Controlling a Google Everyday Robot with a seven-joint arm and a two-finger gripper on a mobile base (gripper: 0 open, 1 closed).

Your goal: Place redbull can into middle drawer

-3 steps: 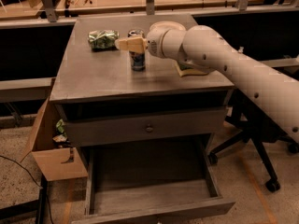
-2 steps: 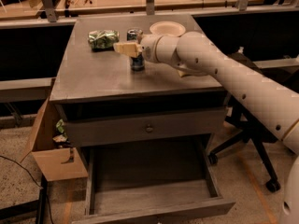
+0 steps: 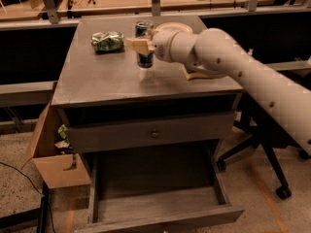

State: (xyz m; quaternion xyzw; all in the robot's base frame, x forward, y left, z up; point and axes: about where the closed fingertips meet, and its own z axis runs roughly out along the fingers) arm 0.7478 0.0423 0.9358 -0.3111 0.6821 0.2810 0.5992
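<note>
Grey wood makes up the cabinet (image 3: 112, 81) in the middle of the frame, its flat top seen from above and in front. On that top, upper centre, the can (image 3: 145, 58) is upright with its long axis vertical. Its open-ring top faces up toward the upper edge of the frame and its base faces down to the surface. Whether the base rests on the wood or sits just clear of it cannot be told; a pale patch lies on the top right under it.

At the can's mid-height is the gripper (image 3: 141, 45), clamped on it, with a tan finger (image 3: 137, 45) crossing the near side of the can and sticking out to its left. The cream arm (image 3: 233, 67) runs from the gripper down to the right edge of the frame.

Left of the can and apart from it, a green bag (image 3: 108, 41) lies on the top.

Below the top is a closed front with a knob (image 3: 154, 133). Under that, at lower centre, the drawer (image 3: 165, 220) is pulled out toward the viewer.

At lower left a cardboard box (image 3: 53, 166) stands beside the cabinet. At lower right is a wheeled chair base (image 3: 265, 152).
</note>
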